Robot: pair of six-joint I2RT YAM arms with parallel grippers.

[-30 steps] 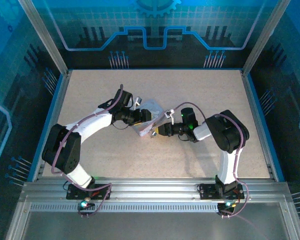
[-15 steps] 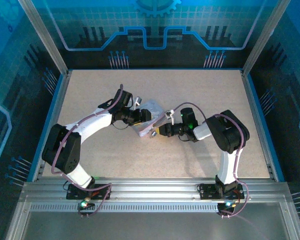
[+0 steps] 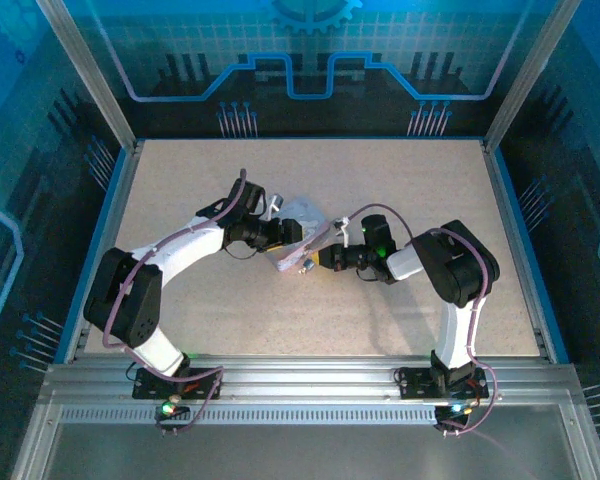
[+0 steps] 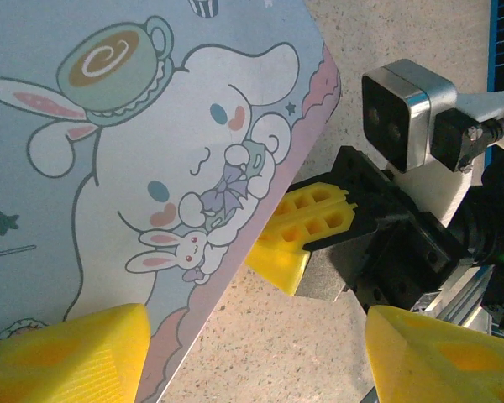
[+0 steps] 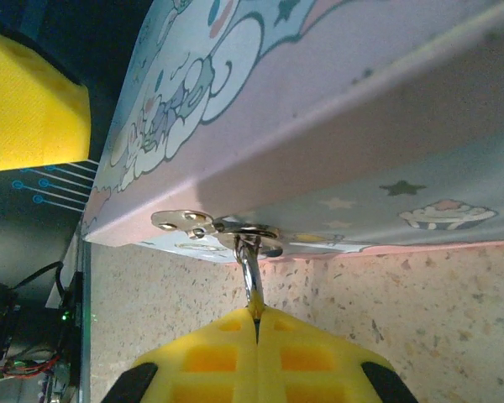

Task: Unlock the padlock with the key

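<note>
The pale lavender tin box point(image 5: 336, 126) with cartoon rabbits lies mid-table point(image 3: 302, 212). From its metal hasp point(image 5: 193, 223) hangs the padlock, of which I see the thin shiny shackle point(image 5: 250, 273) and the small grey body. That shackle runs straight down into my right gripper point(image 5: 256, 312), whose yellow fingertips are pressed together on it; the lock's body is beside them. The key is hidden. My left gripper point(image 4: 252, 353) stands open at the box's corner. One of its fingers point(image 4: 67, 353) overlaps the lid point(image 4: 109, 168), the other is out over bare table. The right gripper point(image 3: 318, 260) meets the box's near edge.
The two arms face each other across the box at the middle of the speckled beige table point(image 3: 280, 320). The right wrist camera block point(image 4: 399, 113) sits close to the box's corner. Blue-edged rails point(image 3: 520, 230) and glass walls ring the table.
The right gripper's fingers have closed on the shackle and it has edged slightly left toward the box. The left arm and the box have held still.
</note>
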